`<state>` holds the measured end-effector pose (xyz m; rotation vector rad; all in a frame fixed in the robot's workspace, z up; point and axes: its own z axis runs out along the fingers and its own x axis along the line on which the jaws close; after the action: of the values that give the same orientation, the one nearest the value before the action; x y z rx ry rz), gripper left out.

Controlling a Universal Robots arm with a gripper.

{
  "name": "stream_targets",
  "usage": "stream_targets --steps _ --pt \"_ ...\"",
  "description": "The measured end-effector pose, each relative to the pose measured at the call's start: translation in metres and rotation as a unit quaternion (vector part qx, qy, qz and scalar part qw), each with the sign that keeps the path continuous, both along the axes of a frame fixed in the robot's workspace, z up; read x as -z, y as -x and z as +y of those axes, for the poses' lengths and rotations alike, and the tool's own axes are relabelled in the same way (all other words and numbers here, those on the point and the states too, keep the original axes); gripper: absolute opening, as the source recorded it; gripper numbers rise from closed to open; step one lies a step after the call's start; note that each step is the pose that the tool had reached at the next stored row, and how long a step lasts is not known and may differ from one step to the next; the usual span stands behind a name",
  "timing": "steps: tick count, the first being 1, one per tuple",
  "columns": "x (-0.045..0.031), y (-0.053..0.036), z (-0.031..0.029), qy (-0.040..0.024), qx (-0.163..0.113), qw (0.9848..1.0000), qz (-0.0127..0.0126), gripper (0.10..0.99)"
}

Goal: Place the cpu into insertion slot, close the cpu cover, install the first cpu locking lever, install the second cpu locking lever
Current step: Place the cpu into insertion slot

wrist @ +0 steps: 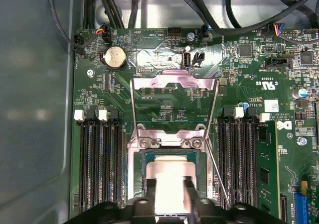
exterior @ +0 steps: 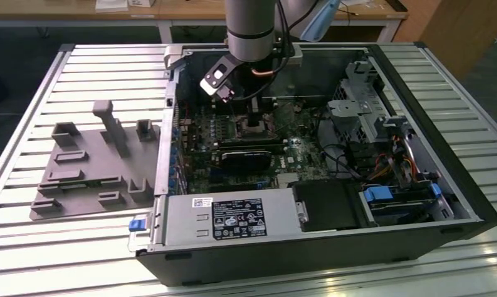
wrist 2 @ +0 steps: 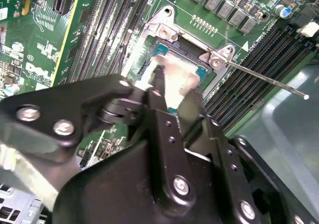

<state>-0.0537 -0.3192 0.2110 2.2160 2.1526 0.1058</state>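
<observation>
In both wrist views the silver-tan cpu [wrist: 169, 171] [wrist 2: 174, 69] lies low in the insertion slot [wrist: 133, 176] [wrist 2: 145, 47] on the green board. My gripper [wrist: 170, 185] [wrist 2: 174, 92] is closing on the cpu, with one black finger at each of two opposite edges. The cpu cover [wrist: 174, 79] is flipped open and stands raised at its hinge, the board showing through its window. A thin locking lever [wrist: 215, 164] [wrist 2: 269, 79] stands free beside the slot. In the exterior view the gripper [exterior: 255, 120] reaches down into the open computer case.
Long black memory slots [wrist: 97, 164] [wrist: 239, 164] flank the slot on both sides. Black cables [wrist: 119, 5] run along the case wall beyond the board. The grey power supply box [exterior: 223, 219] sits at the case's front. A grey fixture [exterior: 91, 167] lies on the table at the exterior view's left.
</observation>
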Motion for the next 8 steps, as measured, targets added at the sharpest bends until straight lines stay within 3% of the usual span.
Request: stream_targets --steps 1,3,5,8 --pt "-0.0001 0.0000 0.0000 0.0000 0.000 1.0000 0.0000 0.298" --pt "-0.0002 0.0000 0.0000 0.0000 0.000 1.0000 0.0000 0.298" --pt "-0.0003 0.0000 0.0000 0.0000 0.000 1.0000 0.0000 0.180" --pt "-0.0004 0.0000 0.0000 0.0000 0.000 1.0000 0.0000 0.102"
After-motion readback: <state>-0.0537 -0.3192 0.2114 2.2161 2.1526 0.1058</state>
